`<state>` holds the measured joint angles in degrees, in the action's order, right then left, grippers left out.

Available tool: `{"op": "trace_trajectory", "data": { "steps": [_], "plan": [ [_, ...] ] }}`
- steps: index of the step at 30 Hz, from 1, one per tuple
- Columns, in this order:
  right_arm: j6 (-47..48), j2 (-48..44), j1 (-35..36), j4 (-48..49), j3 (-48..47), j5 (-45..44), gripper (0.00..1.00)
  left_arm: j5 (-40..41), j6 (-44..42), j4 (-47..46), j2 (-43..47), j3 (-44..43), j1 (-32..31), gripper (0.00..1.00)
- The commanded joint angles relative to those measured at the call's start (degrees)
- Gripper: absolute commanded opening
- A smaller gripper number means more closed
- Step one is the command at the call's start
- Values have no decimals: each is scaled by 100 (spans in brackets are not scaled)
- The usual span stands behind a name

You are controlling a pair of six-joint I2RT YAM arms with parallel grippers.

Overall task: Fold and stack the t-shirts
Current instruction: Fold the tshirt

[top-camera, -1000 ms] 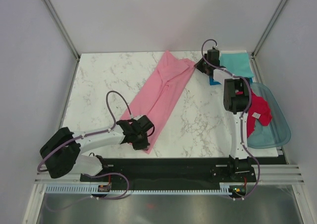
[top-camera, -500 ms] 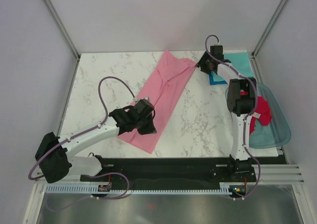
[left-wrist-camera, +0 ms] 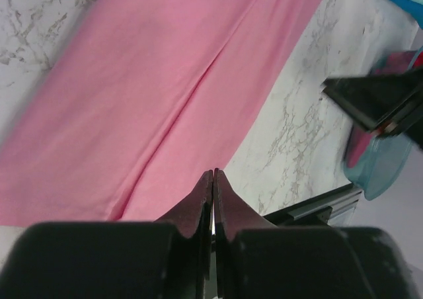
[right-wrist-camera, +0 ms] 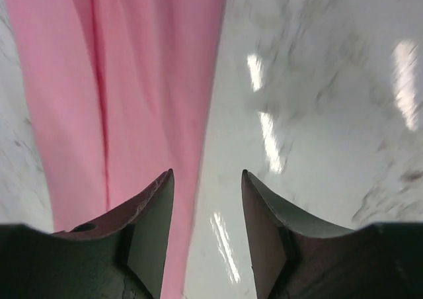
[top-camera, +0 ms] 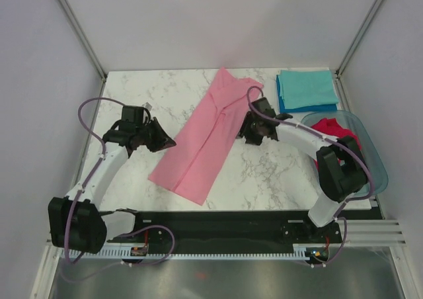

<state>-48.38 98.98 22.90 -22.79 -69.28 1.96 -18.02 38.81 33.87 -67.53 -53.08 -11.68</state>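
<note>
Pink shirt lengthwise-folded mid-counter, likely awaiting crosswise fold. Left claw clenched empty at its left edge; right claw released astride its right edge, seemingly for grasping.

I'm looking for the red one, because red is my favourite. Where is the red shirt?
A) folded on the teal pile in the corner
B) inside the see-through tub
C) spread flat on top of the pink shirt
B: the red shirt lies bunched up inside the clear bluish tub on the right, well apart from the pink shirt.
</note>
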Motion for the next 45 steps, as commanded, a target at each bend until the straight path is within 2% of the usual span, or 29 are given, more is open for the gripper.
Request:
{"op": "trace_trajectory", "data": {
  "steps": [1, 2, 5, 9, 14, 18, 26, 31, 36, 45],
  "plan": [
    [-741, -413, 890, -147, 818, -343, 53, -1377, -558, -267, -313, 87, 447, 6],
    [-804, -528, 1310, -95, 958, -389, 53, -1414, -706, -258, -357, 87, 569, 6],
    [-1259, -1028, 1848, -77, 1389, -520, 53, -1389, -822, -232, -331, 96, 780, 6],
    [-1490, -1600, 2315, 37, 1829, -591, 53, -1248, -1076, -205, -314, 79, 904, 7],
    [-1973, -1838, 2999, 388, 2058, -784, 53, -1099, -1358, -188, -480, 227, 1010, 7],
    [-2613, -1594, 3449, 643, 2050, -855, 54, -1221, -1393, -240, -673, 281, 1045, 6],
    [-3238, -784, 4310, 697, 1689, -1083, 55, -1292, -1420, -249, -648, 307, 1080, 6],
    [-3450, -520, 4504, 775, 1637, -1259, 55, -1292, -1420, -267, -604, 333, 1089, 6],
    [-3239, -178, 4566, 996, 1470, -1162, 54, -1318, -1411, -258, -604, 333, 1107, 6],
    [-3266, -19, 4636, 1109, 1619, -1127, 51, -1362, -1385, -319, -560, 342, 1159, 5]
  ]
}}
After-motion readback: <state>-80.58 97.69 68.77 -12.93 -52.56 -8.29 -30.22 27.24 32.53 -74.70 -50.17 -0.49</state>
